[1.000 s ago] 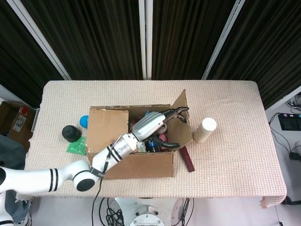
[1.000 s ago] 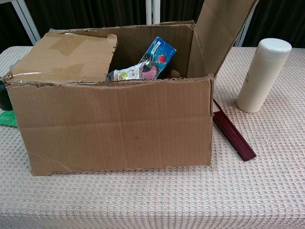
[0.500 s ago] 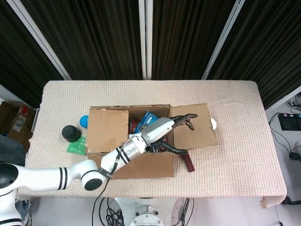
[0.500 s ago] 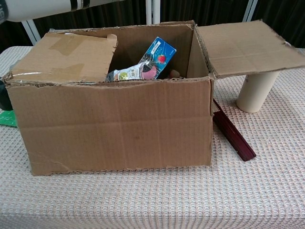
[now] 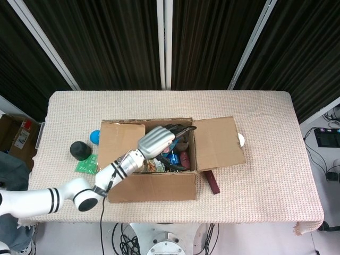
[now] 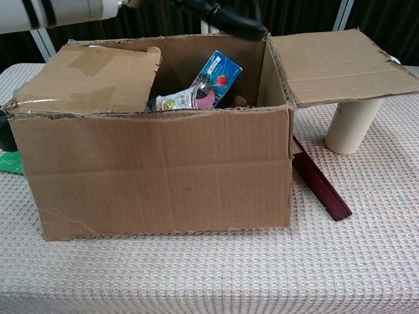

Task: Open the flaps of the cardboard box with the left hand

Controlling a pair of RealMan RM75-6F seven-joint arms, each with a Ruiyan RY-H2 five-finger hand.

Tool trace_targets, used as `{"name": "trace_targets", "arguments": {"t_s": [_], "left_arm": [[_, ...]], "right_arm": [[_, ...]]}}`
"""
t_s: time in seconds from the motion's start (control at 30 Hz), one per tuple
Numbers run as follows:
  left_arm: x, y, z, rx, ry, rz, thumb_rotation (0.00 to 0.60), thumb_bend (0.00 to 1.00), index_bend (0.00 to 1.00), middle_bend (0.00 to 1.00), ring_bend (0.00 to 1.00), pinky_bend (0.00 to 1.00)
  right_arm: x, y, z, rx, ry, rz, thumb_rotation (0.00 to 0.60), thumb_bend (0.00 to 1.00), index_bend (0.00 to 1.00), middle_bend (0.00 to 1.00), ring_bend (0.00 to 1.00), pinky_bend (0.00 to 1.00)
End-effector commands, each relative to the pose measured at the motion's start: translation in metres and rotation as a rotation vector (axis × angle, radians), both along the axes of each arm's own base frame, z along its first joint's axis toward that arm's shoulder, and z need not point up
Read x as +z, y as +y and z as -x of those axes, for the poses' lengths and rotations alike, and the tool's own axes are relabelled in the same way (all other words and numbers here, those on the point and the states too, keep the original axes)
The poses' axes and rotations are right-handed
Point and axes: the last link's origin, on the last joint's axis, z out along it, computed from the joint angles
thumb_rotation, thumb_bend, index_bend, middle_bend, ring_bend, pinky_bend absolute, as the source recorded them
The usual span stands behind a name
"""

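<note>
The cardboard box (image 5: 151, 183) (image 6: 157, 170) stands mid-table. Its left flap (image 5: 121, 146) (image 6: 91, 75) still lies flat over the opening. Its right flap (image 5: 215, 143) (image 6: 340, 62) is folded outward and rests on top of a white bottle (image 6: 352, 121). My left hand (image 5: 159, 141) hovers over the open middle of the box with fingers spread toward the right, holding nothing; its dark fingertips (image 6: 226, 16) show at the top of the chest view. Inside the box lie a blue carton (image 6: 216, 72) and other packets. My right hand is out of sight.
Left of the box sit a black round object (image 5: 81, 150), a blue ball (image 5: 94, 136) and a green packet (image 5: 86, 166). A dark red flat case (image 5: 211, 180) (image 6: 321, 186) lies against the box's right side. The bottle's rim (image 5: 241, 140) peeks past the flap.
The right flap went from upright to folded out flat on the bottle. My left hand has since let it go and drawn back left over the box opening.
</note>
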Motion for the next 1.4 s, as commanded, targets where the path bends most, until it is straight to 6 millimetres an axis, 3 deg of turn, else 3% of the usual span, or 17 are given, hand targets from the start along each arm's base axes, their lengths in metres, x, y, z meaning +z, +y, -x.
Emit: {"name": "trace_targets", "arguments": {"t_s": [0.03, 0.2, 0.5, 0.67, 0.93, 1.4], "left_arm": [[0.008, 0.001, 0.037, -0.039, 0.119, -0.074, 0.371, 0.0, 0.0, 0.36, 0.16, 0.22], [0.008, -0.001, 0.063, -0.055, 0.163, -0.087, 0.4, 0.0, 0.0, 0.37, 0.16, 0.22], [0.007, 0.001, 0.083, -0.079, 0.242, -0.095, 0.395, 0.0, 0.0, 0.38, 0.16, 0.22], [0.008, 0.004, 0.086, -0.061, 0.245, -0.094, 0.381, 0.03, 0.0, 0.38, 0.15, 0.22], [0.003, 0.009, 0.086, -0.115, 0.311, -0.137, 0.38, 0.2, 0.0, 0.38, 0.15, 0.22], [0.006, 0.011, 0.091, -0.167, 0.426, -0.199, 0.398, 0.19, 0.0, 0.41, 0.15, 0.22]], "right_arm": [[-0.001, -0.001, 0.0, -0.001, 0.001, -0.002, 0.6, 0.24, 0.0, 0.0, 0.0, 0.0], [-0.002, -0.001, -0.004, 0.009, 0.004, -0.005, 0.6, 0.23, 0.0, 0.0, 0.0, 0.0], [-0.004, -0.001, -0.005, 0.006, 0.005, -0.006, 0.6, 0.23, 0.0, 0.0, 0.0, 0.0], [-0.006, -0.002, -0.006, 0.007, 0.006, -0.01, 0.6, 0.23, 0.0, 0.0, 0.0, 0.0], [-0.007, -0.004, -0.005, 0.001, 0.004, -0.013, 0.6, 0.23, 0.0, 0.0, 0.0, 0.0], [-0.008, -0.006, -0.003, -0.001, 0.0, -0.018, 0.6, 0.23, 0.0, 0.0, 0.0, 0.0]]}}
